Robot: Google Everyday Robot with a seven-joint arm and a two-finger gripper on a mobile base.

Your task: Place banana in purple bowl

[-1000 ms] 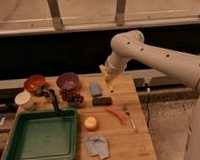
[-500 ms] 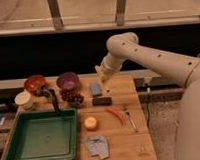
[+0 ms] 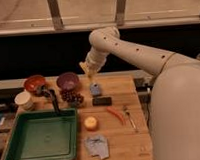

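My gripper (image 3: 88,71) hangs from the white arm above the back of the wooden table, just right of the purple bowl (image 3: 68,81) and higher than its rim. It is shut on the banana (image 3: 85,68), a pale yellow piece sticking out at the gripper's tip. The purple bowl stands at the back left of the table, next to the orange-red bowl (image 3: 33,83), and looks empty.
A white cup (image 3: 23,100) and a green tray (image 3: 41,135) are at the left. Dark grapes (image 3: 72,97), a blue object (image 3: 95,88), a black block (image 3: 101,101), a round yellow-orange fruit (image 3: 90,123), a carrot-like piece (image 3: 115,114) and a grey cloth (image 3: 98,145) lie on the table.
The arm has swung left with the banana in the gripper, from right of the blue object to just right of the purple bowl. Nothing on the table moved.
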